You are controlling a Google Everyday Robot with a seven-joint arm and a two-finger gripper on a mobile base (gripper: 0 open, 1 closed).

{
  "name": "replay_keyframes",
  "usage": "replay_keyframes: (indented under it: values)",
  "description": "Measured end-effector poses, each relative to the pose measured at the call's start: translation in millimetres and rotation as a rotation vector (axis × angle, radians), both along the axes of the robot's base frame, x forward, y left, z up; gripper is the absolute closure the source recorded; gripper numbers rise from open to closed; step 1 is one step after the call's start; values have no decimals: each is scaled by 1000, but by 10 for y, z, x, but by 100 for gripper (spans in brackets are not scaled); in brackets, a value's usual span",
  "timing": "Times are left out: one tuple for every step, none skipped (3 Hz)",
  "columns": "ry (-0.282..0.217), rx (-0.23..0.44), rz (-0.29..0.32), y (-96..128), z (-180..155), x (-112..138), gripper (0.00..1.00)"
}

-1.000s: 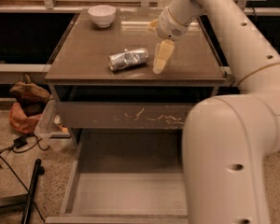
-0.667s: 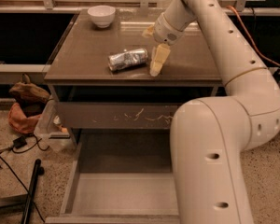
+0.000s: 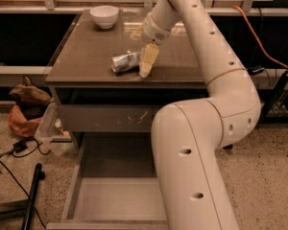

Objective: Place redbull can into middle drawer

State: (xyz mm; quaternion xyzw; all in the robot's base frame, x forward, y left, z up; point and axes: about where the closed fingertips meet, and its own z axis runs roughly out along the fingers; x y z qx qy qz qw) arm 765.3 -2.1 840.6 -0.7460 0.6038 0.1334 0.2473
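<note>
Silver can [image 3: 126, 62] lies on surface [image 3: 86, 56]; hand [image 3: 147, 62] just beside it, gripper open; straddle can squarely before closing.

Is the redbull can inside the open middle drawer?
No, the redbull can lies on its side on the cabinet top, beside the gripper.

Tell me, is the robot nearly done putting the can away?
Done: the middle drawer is pulled open, its visible floor bare. In hand: the gripper is right beside the redbull can, which lies on its side on the tabletop. Left: lifting it and lowering it into the drawer.
</note>
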Motion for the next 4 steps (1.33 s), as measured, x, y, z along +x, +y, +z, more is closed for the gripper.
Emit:
replay_keyframes:
  values:
    - [-28,-14,39,273,232,-48,0]
    - [-49,2,26,334,218,41,18]
    - [-65,14,19,391,205,104,41]
    - [-75,23,12,432,184,156,39]
